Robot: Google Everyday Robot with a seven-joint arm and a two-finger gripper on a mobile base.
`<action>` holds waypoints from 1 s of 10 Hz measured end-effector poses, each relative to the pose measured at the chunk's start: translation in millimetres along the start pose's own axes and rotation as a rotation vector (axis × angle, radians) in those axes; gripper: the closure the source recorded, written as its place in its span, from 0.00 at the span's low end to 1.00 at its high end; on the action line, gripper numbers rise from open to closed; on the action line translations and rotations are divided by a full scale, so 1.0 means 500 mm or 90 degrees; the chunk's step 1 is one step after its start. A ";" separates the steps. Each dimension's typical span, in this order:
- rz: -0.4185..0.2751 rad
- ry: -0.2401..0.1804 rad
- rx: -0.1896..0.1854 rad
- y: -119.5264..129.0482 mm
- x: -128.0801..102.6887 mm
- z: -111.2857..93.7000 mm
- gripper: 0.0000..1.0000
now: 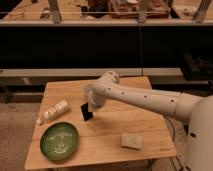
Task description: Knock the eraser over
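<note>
The gripper (pixel 92 104), state indeterminate, sits at one o'clock of the thin black rectangular eraser (pixel 87 112). Recommend pushing its top toward seven o'clock.

Largely hidden by the wrist of the arm (pixel 145 97): gripper (pixel 91 105), over the table (pixel 65 90), at the top right of the eraser (pixel 87 112). Impossible to tell whether touching, or whether the eraser is upright or tilted. Cut off by the right edge: robot body (pixel 202 135). Cut off by the top edge: clutter on the far shelf (pixel 135 7). Too small to read: markings on the bottle (pixel 54 111).
</note>
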 end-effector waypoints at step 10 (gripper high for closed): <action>0.009 0.001 0.004 -0.006 0.002 0.005 0.82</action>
